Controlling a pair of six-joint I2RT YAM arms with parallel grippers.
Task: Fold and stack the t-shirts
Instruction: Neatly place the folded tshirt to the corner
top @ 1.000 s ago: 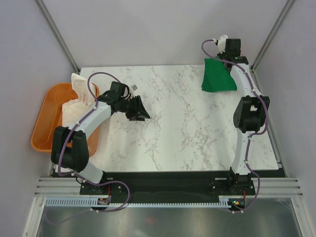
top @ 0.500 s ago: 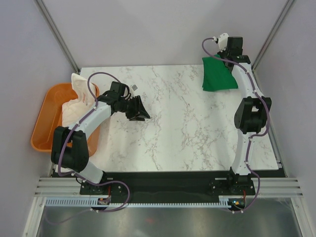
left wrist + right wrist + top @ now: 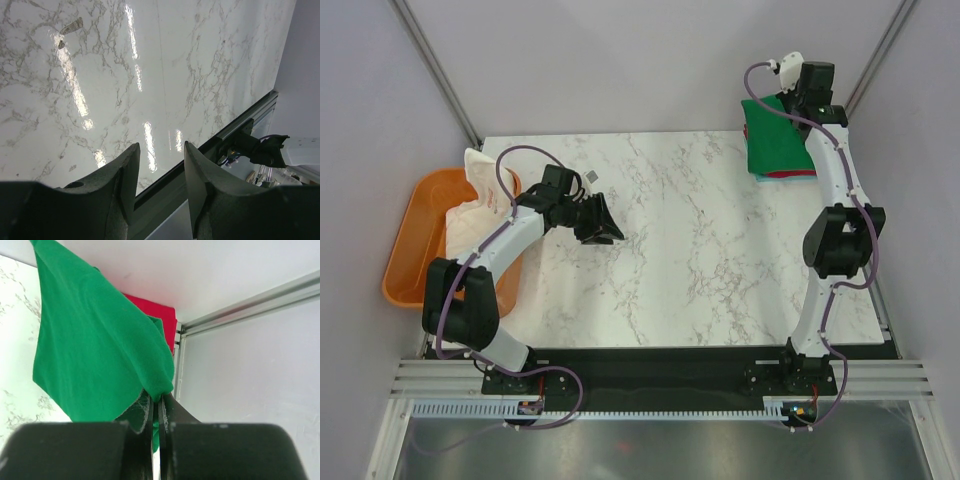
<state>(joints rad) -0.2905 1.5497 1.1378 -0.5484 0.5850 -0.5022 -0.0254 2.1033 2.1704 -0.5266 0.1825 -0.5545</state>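
we see the white marble table, with the orange plastic tub just beside its left edge. the green t-shirt is at the far right corner, over the red t-shirt, of which only a thin border shows. the white t-shirt with red print sits crumpled in the tub. our right gripper is clenched on an edge of the green t-shirt. our left gripper hangs over bare marble with its jaws apart, grasping nothing.
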